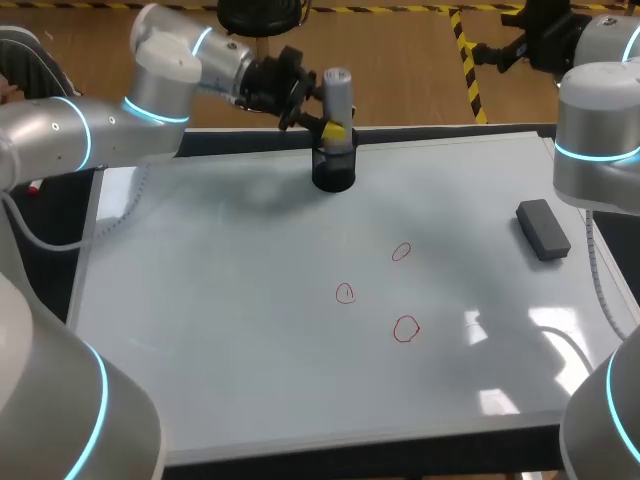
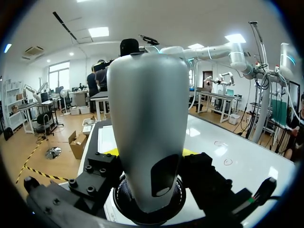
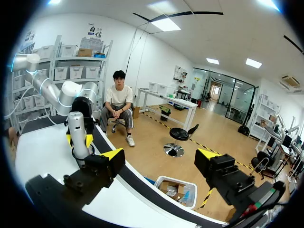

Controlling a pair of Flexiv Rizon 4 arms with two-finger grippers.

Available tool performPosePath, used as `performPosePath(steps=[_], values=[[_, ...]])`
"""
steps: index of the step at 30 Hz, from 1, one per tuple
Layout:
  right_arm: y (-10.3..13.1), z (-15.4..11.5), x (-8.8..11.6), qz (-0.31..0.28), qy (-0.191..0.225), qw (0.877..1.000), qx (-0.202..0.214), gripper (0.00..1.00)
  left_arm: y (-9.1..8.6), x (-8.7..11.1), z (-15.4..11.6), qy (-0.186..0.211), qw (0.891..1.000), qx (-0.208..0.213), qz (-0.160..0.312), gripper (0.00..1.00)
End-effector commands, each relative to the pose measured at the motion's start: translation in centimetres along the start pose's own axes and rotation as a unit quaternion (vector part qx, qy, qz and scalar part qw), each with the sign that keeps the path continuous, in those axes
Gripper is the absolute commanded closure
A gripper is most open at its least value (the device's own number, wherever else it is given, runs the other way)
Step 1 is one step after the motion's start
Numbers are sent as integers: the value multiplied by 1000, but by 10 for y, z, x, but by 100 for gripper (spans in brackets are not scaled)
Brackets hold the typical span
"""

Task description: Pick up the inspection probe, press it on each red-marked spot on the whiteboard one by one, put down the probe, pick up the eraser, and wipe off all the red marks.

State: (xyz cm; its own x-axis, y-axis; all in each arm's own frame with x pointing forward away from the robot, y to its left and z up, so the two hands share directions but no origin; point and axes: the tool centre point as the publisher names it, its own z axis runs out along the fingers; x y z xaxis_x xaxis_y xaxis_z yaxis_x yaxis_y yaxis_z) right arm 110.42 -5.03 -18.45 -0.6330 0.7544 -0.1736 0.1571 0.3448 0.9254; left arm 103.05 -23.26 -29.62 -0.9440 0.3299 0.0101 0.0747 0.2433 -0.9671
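Note:
The grey inspection probe (image 1: 337, 95) stands upright in its black round holder (image 1: 334, 172) at the far edge of the whiteboard (image 1: 220, 330). My left gripper (image 1: 335, 128) is shut on the probe's lower body, one finger on each side. Seen from the left wrist, the probe (image 2: 147, 118) fills the space between the fingers (image 2: 204, 173), above the holder (image 2: 142, 211). Three red circles (image 1: 401, 251), (image 1: 345, 292), (image 1: 405, 328) are drawn mid-board. The dark eraser (image 1: 543, 229) lies at the right. My right gripper (image 3: 160, 156) is open and empty beyond the board's far right edge.
My right arm (image 1: 598, 130) stands over the board's right edge, close to the eraser. From the right wrist, the probe (image 3: 77, 128) shows across the board with the left arm behind it.

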Motion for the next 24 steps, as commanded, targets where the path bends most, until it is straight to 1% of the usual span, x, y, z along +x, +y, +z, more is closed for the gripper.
performPosePath(steps=[1,14,24], values=[[0,0,0,0,0,1000,0,0,-12,4,-3,-5,1000,-2,5,100],[0,0,0,0,0,1000,0,0,-34,0,-8,-5,1000,-2,22,100],[0,0,0,0,0,1000,0,0,-54,-6,-19,-13,999,3,38,100]])
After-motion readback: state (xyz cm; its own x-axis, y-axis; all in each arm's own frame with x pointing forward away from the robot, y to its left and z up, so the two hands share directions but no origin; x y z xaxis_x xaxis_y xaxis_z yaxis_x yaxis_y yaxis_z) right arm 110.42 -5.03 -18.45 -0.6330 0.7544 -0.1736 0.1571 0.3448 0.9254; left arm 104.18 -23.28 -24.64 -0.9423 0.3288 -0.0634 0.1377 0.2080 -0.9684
